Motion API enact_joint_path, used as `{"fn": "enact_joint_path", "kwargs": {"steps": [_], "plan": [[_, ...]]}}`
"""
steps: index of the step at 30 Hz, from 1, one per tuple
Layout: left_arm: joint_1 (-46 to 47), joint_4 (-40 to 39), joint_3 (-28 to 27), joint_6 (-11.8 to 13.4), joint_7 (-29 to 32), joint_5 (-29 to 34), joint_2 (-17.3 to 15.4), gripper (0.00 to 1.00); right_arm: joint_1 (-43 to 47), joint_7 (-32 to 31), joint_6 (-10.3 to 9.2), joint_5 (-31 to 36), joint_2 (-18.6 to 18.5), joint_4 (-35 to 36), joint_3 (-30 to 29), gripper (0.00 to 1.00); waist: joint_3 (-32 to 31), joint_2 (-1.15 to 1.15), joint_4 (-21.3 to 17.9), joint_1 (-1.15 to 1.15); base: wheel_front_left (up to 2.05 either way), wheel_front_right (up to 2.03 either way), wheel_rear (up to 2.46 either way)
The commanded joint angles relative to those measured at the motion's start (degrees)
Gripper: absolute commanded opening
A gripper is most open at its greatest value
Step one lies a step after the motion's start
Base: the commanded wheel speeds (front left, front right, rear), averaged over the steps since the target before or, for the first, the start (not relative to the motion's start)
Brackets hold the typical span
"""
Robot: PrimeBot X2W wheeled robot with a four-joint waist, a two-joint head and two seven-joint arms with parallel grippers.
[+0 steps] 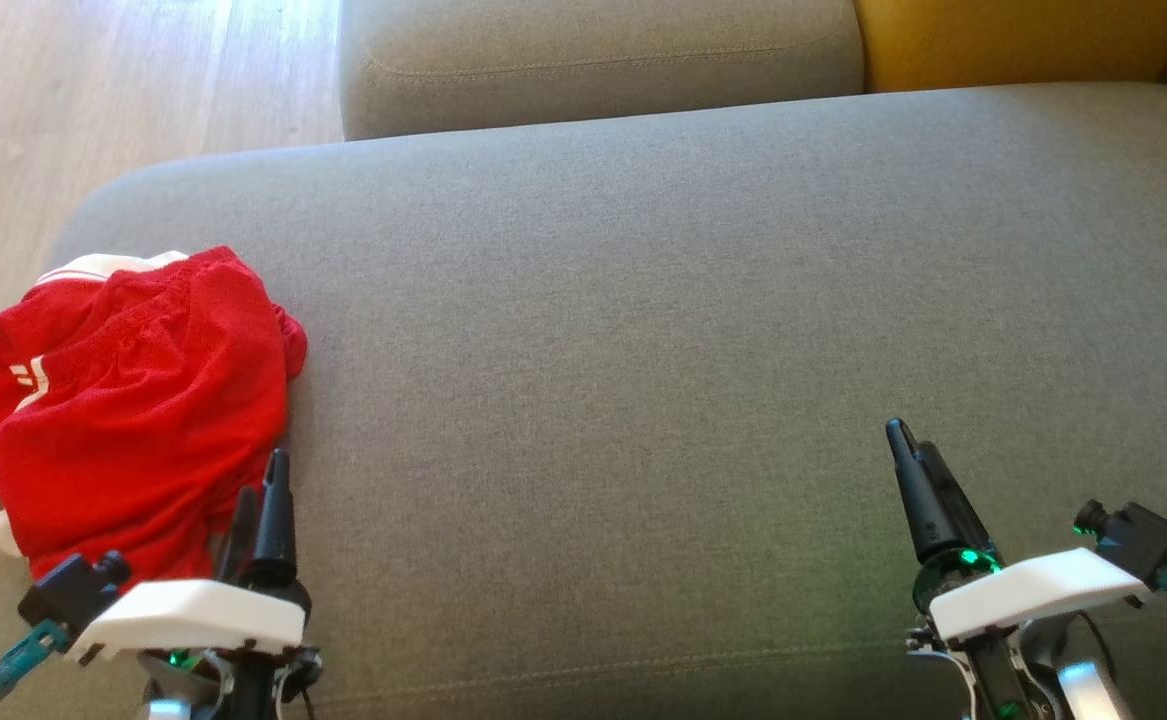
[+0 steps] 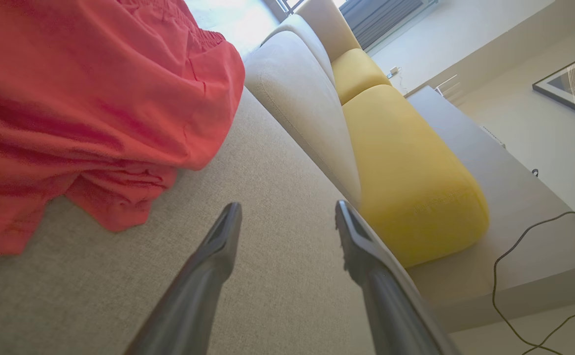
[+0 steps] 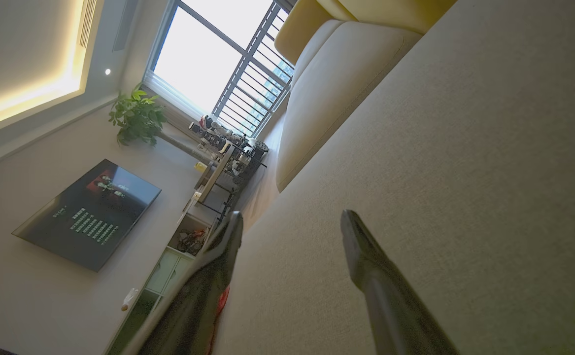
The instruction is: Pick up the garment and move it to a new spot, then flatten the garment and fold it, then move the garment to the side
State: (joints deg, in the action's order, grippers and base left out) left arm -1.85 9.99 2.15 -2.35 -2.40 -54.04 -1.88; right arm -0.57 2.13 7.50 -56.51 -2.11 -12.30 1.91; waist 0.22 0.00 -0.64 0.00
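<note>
Head view | red garment on sofa | yellow cushion behind | both jaws apart, empty

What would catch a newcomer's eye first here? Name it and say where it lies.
The red garment, crumpled, with white trim, lies at the left end of the grey sofa seat. The left gripper is open just beside its near edge; the right gripper is open over bare seat far to the right. A yellow cushion sits at the back right.
</note>
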Motion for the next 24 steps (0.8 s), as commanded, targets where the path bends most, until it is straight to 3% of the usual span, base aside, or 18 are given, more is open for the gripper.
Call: {"fn": "enact_joint_path", "kwargs": {"steps": [1, 24], "plan": [[1.67, -2.65, -0.27, 0.34, -0.69, 1.97, -1.05, 1.00, -2.87, 0.90, 0.00, 1.98, -0.42, 2.61, 0.87, 1.00, 0.05, 0.00, -0.01, 0.00, 0.00, 0.00, 0.00], [1.55, -7.64, 5.96, 6.72, -4.55, 19.85, -4.72, 1.00, -3.42, 4.78, -0.01, 18.54, -0.53, 6.39, 3.85, 1.00, 0.05, 0.00, -0.55, 0.00, 0.00, 0.00, 0.00]]}}
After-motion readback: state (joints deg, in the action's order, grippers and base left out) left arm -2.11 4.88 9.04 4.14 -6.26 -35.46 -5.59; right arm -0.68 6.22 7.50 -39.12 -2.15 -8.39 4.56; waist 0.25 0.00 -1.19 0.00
